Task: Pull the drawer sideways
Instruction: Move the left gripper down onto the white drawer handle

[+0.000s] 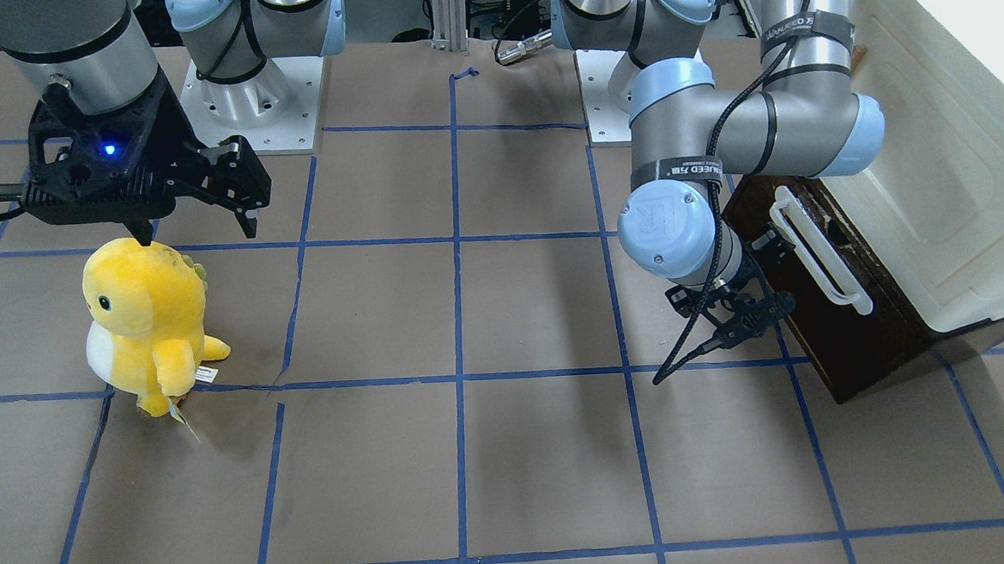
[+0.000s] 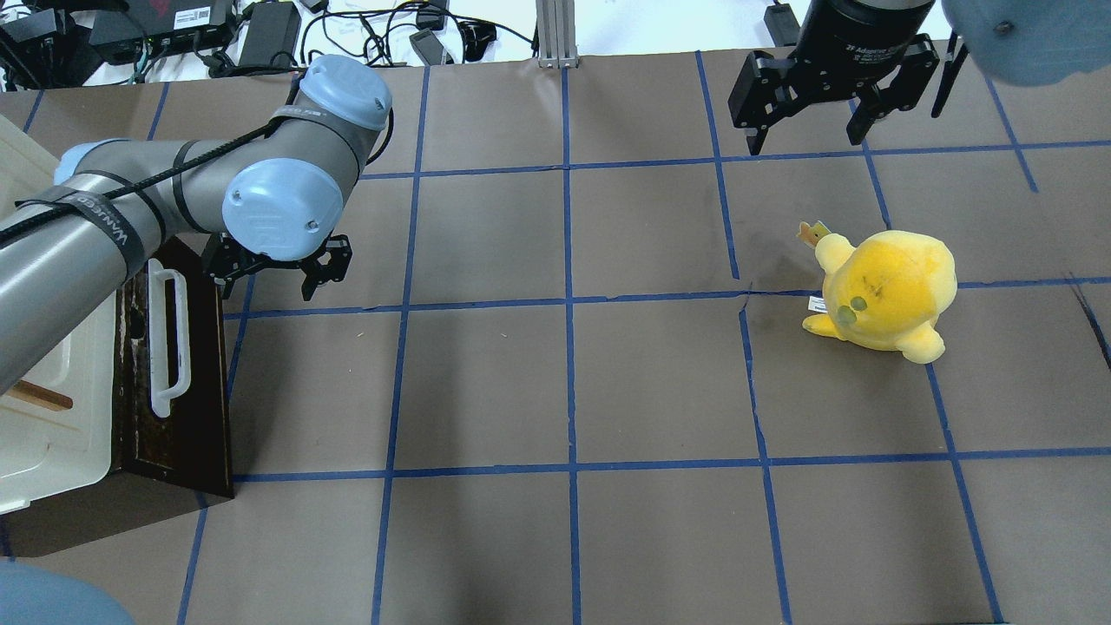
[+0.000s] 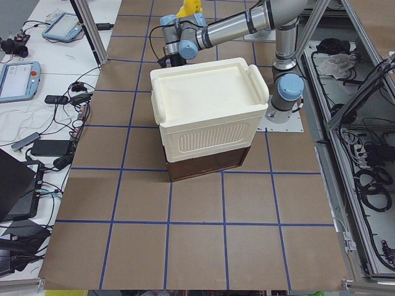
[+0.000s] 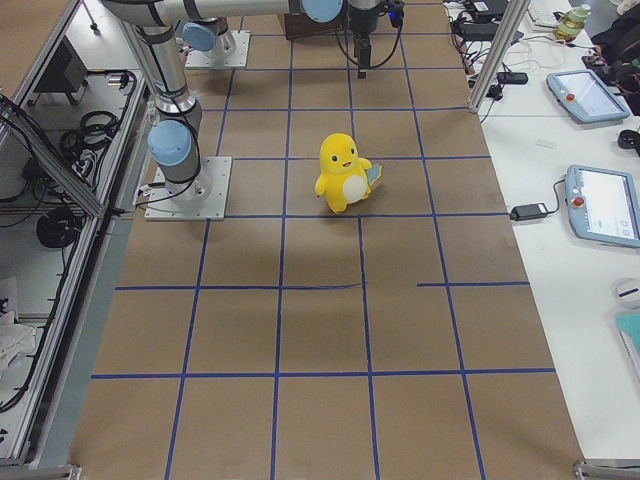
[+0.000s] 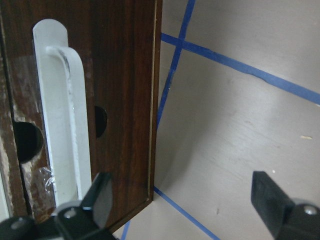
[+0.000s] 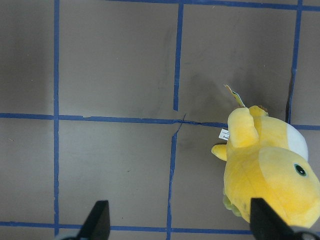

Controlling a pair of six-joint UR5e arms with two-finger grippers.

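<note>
The drawer (image 2: 187, 425) sits at the bottom of the cream-white cabinet (image 2: 48, 425). Its dark brown front (image 1: 849, 345) carries a long white bar handle (image 1: 818, 252). Its inside is hidden. My left gripper (image 2: 273, 279) is open and empty, low over the table next to the far end of the drawer front. In the left wrist view, the gripper (image 5: 182, 195) frames the front's edge (image 5: 125, 100), with one finger (image 5: 100, 195) near the end of the handle (image 5: 62, 125). My right gripper (image 2: 807, 139) is open and empty, far off above the table.
A yellow plush toy (image 2: 885, 291) stands on the table near my right gripper; it also shows in the front view (image 1: 147, 318) and the right wrist view (image 6: 270, 175). Brown paper with a blue tape grid (image 1: 461, 318) covers the table. Cables lie beyond the far edge.
</note>
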